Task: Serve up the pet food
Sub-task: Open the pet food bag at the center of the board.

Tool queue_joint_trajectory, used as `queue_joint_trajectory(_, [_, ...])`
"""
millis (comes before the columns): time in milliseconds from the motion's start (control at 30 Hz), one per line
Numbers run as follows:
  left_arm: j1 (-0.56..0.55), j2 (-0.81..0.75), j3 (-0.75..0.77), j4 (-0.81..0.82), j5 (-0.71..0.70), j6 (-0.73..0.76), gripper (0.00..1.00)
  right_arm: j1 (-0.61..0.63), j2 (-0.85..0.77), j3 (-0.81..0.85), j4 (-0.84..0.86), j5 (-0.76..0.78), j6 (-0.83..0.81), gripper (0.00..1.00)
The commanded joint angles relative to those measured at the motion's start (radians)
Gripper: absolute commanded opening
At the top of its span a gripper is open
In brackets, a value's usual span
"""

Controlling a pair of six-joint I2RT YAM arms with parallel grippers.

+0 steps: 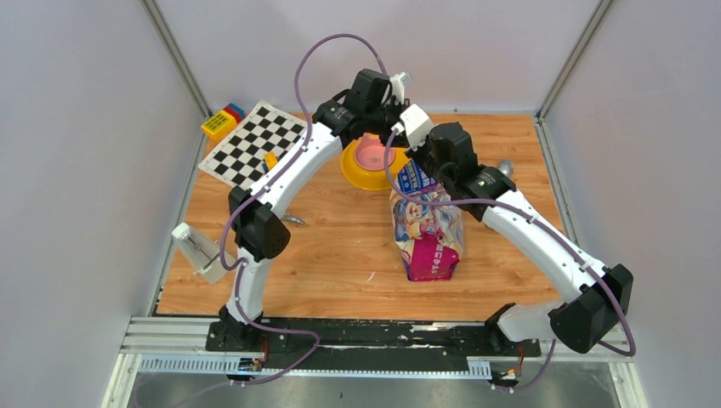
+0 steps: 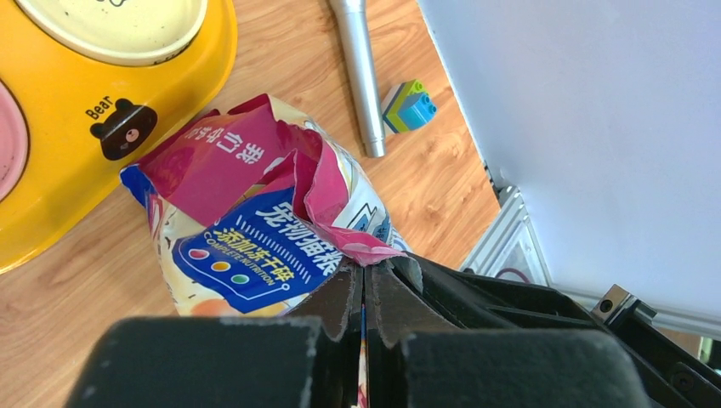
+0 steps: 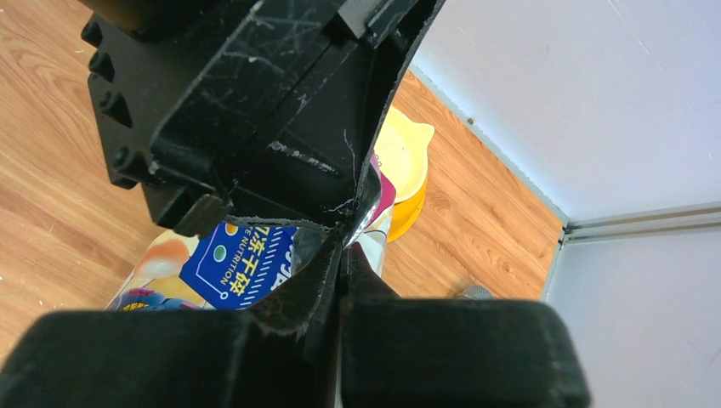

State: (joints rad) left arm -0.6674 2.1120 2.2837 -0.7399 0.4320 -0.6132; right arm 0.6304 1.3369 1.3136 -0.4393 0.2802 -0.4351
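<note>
At the table's middle, seen from above, a glossy blue-and-pink pet food bag printed with a cartoon cat (image 1: 427, 231) is held up by its top edge over the wooden table top (image 1: 340, 255). Its torn mouth points to 12 o'clock. The kibble itself is hidden in every view.

The left gripper (image 2: 363, 293) is clenched on the bag's crumpled pink upper edge, jaws pressed together with the foil between them. The right gripper (image 3: 343, 259) pinches the same rim just beside it, jaws equally tight. Its wrist camera shows the left gripper's black body close above.

A yellow plastic double-bowl feeder (image 1: 357, 174) sits at 11 o'clock from the bag, near its mouth. A black-and-white checkerboard sheet (image 1: 253, 144) lies at 10 o'clock, well apart. At 1 o'clock a silver metal handle (image 2: 360, 76) rests beside a small stack of green and blue toy blocks (image 2: 410, 105).
</note>
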Motion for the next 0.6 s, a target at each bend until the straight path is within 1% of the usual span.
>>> queue_joint_trajectory(0, [0.0,0.042,0.031,-0.006,-0.097,0.029,0.0,0.036,-0.049,0.001,0.043,-0.061,0.015,0.0])
queue_joint_trajectory(133, [-0.001,0.024,0.0,-0.006,-0.084,0.045,0.0,0.023,-0.044,0.013,0.063,-0.031,-0.022,0.0])
queue_joint_trajectory(300, [-0.003,-0.014,-0.065,0.004,-0.034,0.047,0.0,0.017,-0.039,0.004,0.118,0.005,-0.091,0.0])
queue_joint_trajectory(433, [-0.005,-0.035,-0.125,0.01,-0.008,0.046,0.0,0.017,-0.032,-0.033,0.197,0.055,-0.145,0.0])
queue_joint_trajectory(567, [-0.007,-0.047,-0.167,0.013,0.01,0.045,0.0,0.015,-0.029,-0.056,0.243,0.087,-0.165,0.0])
